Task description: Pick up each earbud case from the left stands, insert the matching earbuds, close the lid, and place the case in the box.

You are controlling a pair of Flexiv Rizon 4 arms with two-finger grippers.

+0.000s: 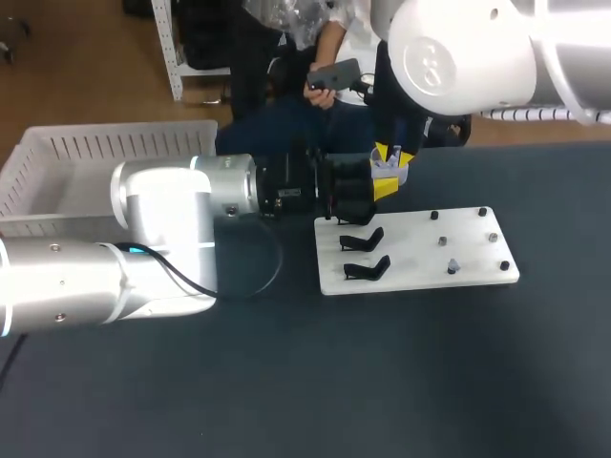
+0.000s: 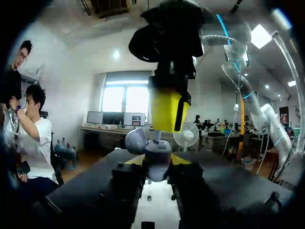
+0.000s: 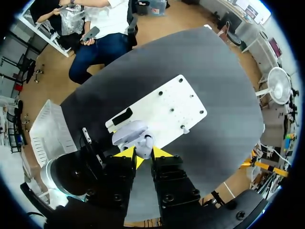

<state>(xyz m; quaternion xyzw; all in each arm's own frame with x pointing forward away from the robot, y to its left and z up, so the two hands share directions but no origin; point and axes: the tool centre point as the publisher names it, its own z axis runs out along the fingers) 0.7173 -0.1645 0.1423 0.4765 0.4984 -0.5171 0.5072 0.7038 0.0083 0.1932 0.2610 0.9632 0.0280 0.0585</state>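
Left gripper [image 2: 157, 162]: closed on the earbud case [image 2: 156, 155]. A yellow tip shows on either side of the case body, each against it. The case is held above the far edge of the white board [image 1: 420, 262], left of its middle, clear of the surface. Its lid [image 2: 136, 140] stands open, tipped back to one side.

Right gripper [image 3: 144, 153]: comes down from above, directly over the open case. Its fingers stand narrow, with one pale earbud [image 3: 145, 142] pinched between the yellow tips. The earbud sits at the mouth of the case; I cannot tell whether it is seated in its pocket. In the left wrist view, the right gripper's yellow finger hangs just above the case, with the earbud below it.

White board: lies flat on the dark table [image 1: 286, 382], right of centre. Three black stands [image 1: 363, 239] occupy its left part, one behind the other, all bare. Several small pegs [image 1: 494, 237] stand on its right part. A small pale item [image 3: 185, 129] sits among them, too small to identify.

Box [image 1: 57, 153]: a white slatted basket at the far-left corner of the table, well apart from the board. My left arm crosses in front of it.
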